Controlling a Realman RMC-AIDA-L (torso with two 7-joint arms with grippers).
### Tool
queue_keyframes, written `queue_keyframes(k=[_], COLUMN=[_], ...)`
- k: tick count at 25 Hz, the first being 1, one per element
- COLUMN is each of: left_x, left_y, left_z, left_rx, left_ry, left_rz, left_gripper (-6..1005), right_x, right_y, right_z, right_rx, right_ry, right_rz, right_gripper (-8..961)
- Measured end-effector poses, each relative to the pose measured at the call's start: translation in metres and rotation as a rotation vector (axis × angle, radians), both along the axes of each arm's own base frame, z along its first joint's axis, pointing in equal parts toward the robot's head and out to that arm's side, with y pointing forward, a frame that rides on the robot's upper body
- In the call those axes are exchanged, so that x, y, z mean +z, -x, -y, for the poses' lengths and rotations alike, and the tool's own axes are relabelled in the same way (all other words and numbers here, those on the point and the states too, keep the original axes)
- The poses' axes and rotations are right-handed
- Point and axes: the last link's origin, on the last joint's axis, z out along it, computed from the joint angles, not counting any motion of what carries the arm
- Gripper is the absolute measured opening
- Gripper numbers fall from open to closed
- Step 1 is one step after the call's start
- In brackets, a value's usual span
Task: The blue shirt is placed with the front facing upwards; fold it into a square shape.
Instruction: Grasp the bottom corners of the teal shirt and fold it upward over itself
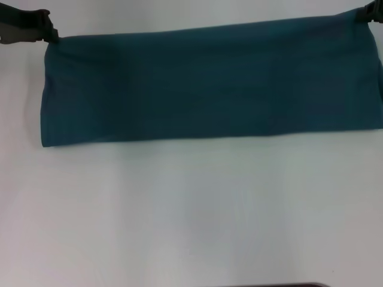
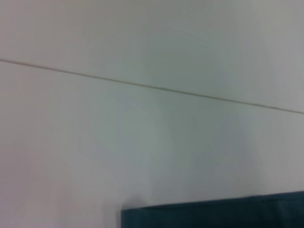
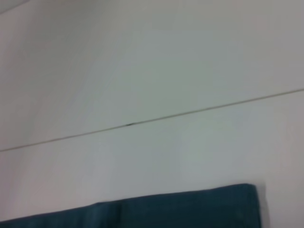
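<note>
Shirt [image 1: 209,84] spread across table [image 1: 191,209] far half; tools apparently at far corners.

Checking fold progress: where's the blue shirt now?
Head view: the blue shirt lies as a wide band across the table's far half, left gripper at its far-left corner.

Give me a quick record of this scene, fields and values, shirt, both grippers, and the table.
shirt: the blue shirt lies as a long, wide band across the far part of the table, plain teal side up, no lettering showing
left gripper: the left gripper is at the band's far left corner, touching the cloth
right gripper: the right gripper is at the band's far right corner
surface: white table
fold stage: band, not yet a square
</note>
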Motion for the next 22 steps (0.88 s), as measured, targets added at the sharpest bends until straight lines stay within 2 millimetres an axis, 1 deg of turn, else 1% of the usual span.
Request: queue_keyframes(k=[14, 22], left_x=[0.0004, -0.0005], left_y=[0.0008, -0.0023], left_z=[-0.0014, -0.0030], left_rx=[-0.001, -0.008], left_ry=[-0.012, -0.012], left_rz=[-0.007, -0.006], left_gripper=[0, 1], right_x=[-0.0072, -0.0086], right_y=[0.0021, 0.0054], right_z=[-0.0067, -0.0091], right_rx=[0.002, 0.011], right_ry=[-0.025, -0.022], right_rz=[0.017, 0.023], right_gripper=[107, 111])
